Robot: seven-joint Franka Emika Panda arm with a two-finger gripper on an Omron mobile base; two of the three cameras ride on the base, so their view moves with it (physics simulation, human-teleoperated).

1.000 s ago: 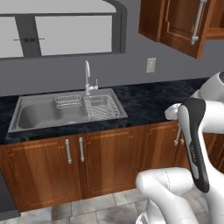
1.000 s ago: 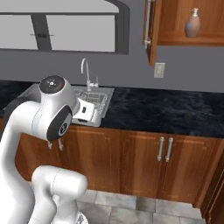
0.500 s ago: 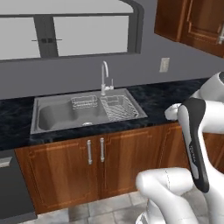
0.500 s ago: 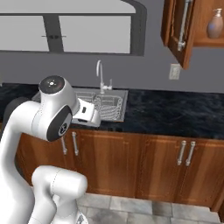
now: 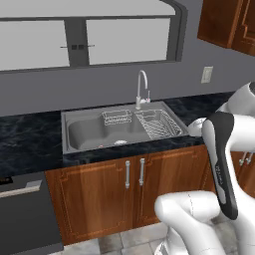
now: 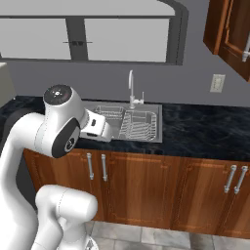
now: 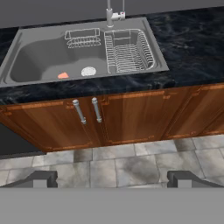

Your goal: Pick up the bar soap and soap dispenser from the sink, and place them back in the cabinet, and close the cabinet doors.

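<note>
**Bar soap on the basin floor; cabinet cut off at the frame edge**

The small salmon-orange bar soap (image 7: 63,75) is seen plainly in the hand view, lying flat on the floor of the grey rectangular metal sink (image 7: 13,61), just beside the round drain (image 7: 88,71) and apart from the wire dish rack (image 7: 129,51). In the left base view only a faint reddish sliver near the drain can be made out. The reddish-brown wooden cabinet (image 5: 226,22) is cropped by the upper right corner in both base views, so its inside is hidden. A long silver bar handle (image 6: 246,48) on its door is caught in the right base view. The two dark fingertips (image 7: 43,177) of the gripper (image 7: 112,179) are spread wide with nothing between them.
</note>
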